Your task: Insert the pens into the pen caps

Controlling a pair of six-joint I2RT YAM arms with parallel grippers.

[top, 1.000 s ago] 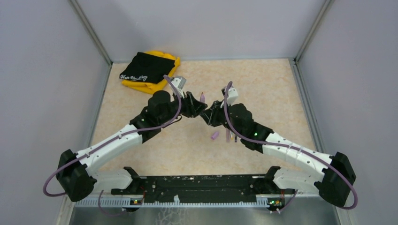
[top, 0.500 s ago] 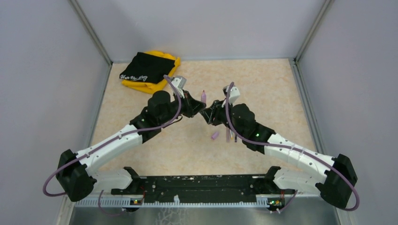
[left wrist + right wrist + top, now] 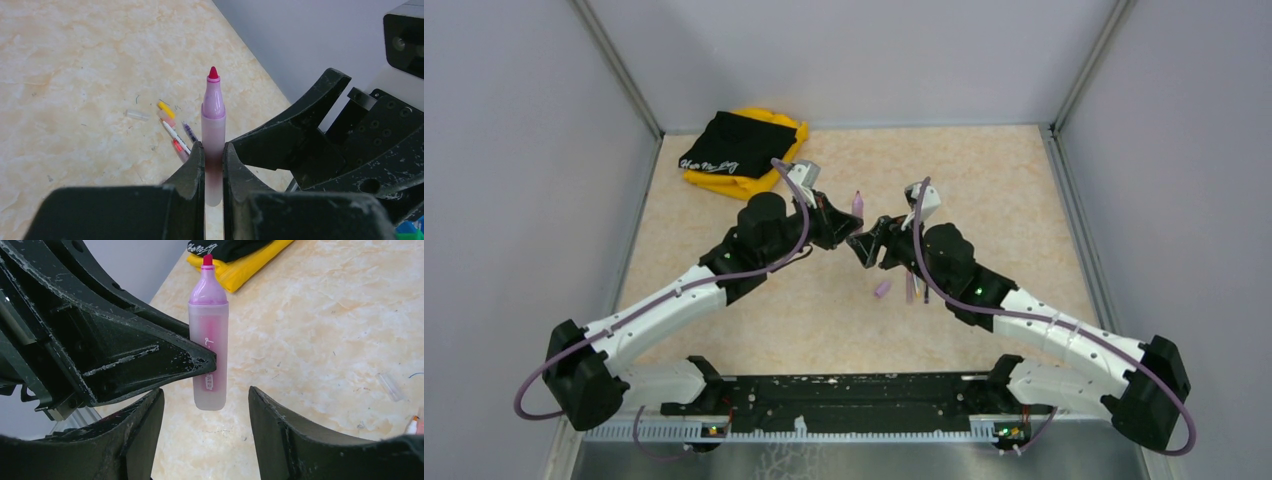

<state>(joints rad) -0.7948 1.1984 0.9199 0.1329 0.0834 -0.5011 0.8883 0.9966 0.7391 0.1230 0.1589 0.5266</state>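
Observation:
My left gripper (image 3: 214,147) is shut on a pinkish pen (image 3: 213,115) with a lilac neck and a bare red tip, and holds it upright above the table (image 3: 984,190). It shows in the top view (image 3: 857,204) too. My right gripper (image 3: 205,389) is open, and its jaws stand on either side of the pen's lower end (image 3: 208,340) without touching it. On the table lie a white pen with orange (image 3: 175,136), a dark pen (image 3: 190,132), a yellow cap (image 3: 165,107) and a lilac cap (image 3: 882,290).
A black cloth (image 3: 736,145) lies on a yellow item at the back left corner. A small clear tube (image 3: 136,115) lies near the loose pens. Grey walls close in the table on three sides. The two grippers are very near each other.
My right gripper has opened beside the left one. The left gripper has closed on the pen and barely shifted.

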